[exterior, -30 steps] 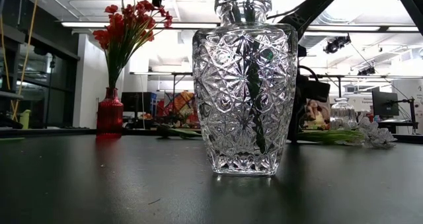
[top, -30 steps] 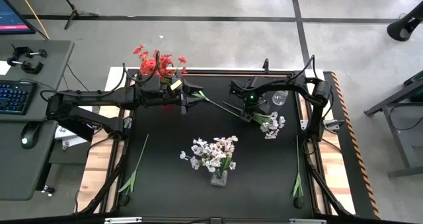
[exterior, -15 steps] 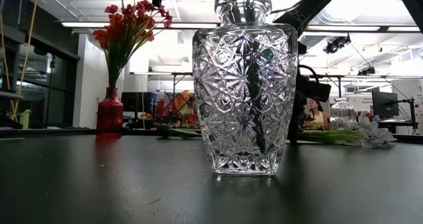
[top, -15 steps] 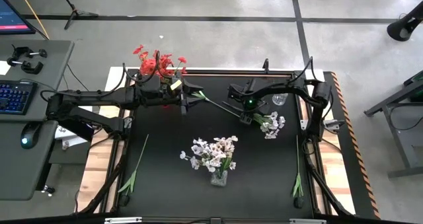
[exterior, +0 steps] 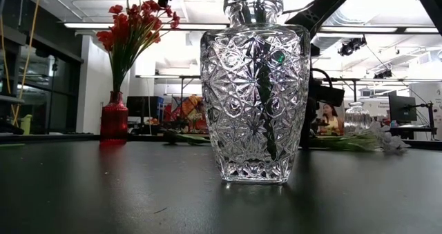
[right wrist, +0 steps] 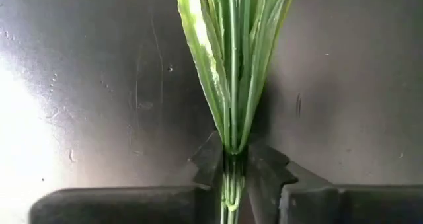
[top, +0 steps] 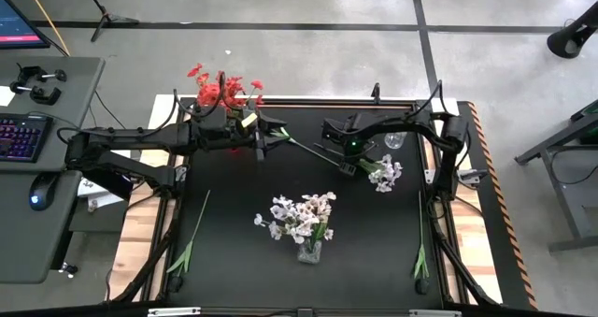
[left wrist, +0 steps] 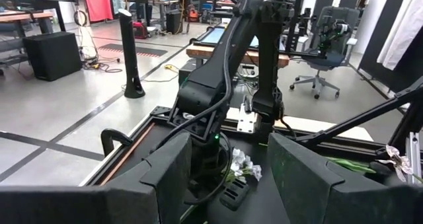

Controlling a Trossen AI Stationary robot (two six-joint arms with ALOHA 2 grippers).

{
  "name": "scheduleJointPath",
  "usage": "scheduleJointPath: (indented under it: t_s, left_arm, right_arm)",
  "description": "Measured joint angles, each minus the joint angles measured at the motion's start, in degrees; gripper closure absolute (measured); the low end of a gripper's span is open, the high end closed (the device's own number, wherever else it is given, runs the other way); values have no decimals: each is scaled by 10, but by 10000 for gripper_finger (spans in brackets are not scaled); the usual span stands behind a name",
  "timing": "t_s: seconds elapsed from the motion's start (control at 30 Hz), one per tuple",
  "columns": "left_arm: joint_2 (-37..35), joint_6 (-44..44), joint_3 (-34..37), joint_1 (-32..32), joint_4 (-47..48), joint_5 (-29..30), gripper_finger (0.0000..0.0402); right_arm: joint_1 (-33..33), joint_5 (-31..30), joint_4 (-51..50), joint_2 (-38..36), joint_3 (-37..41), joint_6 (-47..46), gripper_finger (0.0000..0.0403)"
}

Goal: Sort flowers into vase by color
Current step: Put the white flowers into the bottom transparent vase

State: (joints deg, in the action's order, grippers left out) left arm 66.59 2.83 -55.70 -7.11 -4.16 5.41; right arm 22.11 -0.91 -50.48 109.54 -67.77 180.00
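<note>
my right gripper [right wrist: 232, 184] low over table [top: 234, 252] back part, fingers pinched on stem of white spray [top: 384, 173]. my left gripper [top: 271, 139] waits open near red flowers [top: 222, 89]. red and white bunches [top: 301, 216] in vases; two stems [top: 190, 237] left. blossoms hidden from my wrist.

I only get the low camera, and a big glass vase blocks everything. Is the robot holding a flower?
Observer: Yes. The right gripper has its jaws shut on the green stems of the white flowers.
Operator: What about the other arm?
Observer: The left gripper hangs open and empty near the red flowers.
Operator: Any more lying on the table?
Observer: Two: a left stem and a right stem, one by each side edge.
</note>
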Motion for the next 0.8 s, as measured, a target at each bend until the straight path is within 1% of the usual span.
scheduleJointPath:
  t_s: [0.1, 0.33, 0.5, 0.8]
  left_arm:
    - [0, 0, 0, 0, 0, 8, 213]
    - [0, 0, 0, 0, 0, 41, 213]
    - [0, 0, 0, 0, 0, 56, 213]
    - [0, 1, 0, 0, 0, 57, 213]
  right_arm:
    - [0, -1, -2, 0, 0, 0, 348]
    - [3, 3, 10, 0, 1, 0, 375]
    - [0, 4, 14, -2, 1, 0, 372]
    - [-4, 5, 5, -3, 0, 0, 367]
